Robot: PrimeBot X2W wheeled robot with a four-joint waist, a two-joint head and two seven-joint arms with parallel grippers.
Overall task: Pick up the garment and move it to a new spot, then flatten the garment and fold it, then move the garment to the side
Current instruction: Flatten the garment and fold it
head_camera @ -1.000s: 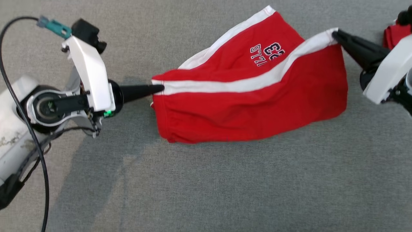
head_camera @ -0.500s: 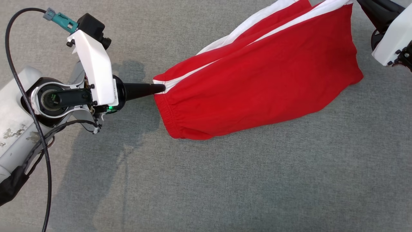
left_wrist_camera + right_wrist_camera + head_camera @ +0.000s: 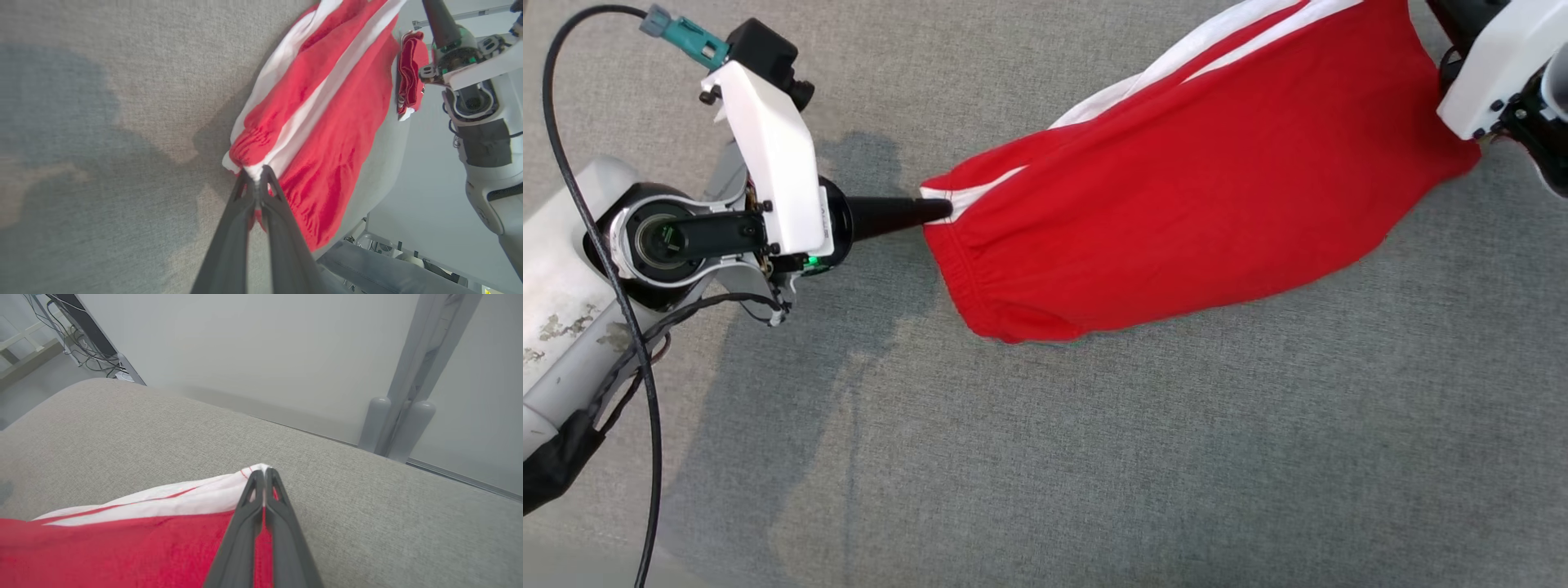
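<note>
we hold the shorts [image 3: 1201, 204] stretched over the grey cushion [image 3: 1094, 457], left gripper [image 3: 941, 211] clamped on their waistband, right gripper [image 3: 264, 473] clamped on the far corner; likely the move step, next lay them flat

grey fabric surface [image 3: 1094, 457]; red garment [image 3: 1201, 204] partly resting

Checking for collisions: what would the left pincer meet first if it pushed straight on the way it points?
The red garment itself: the left pincer, shut on its waistband's white stripe, points into the cloth. Depth beyond is unclear.
</note>
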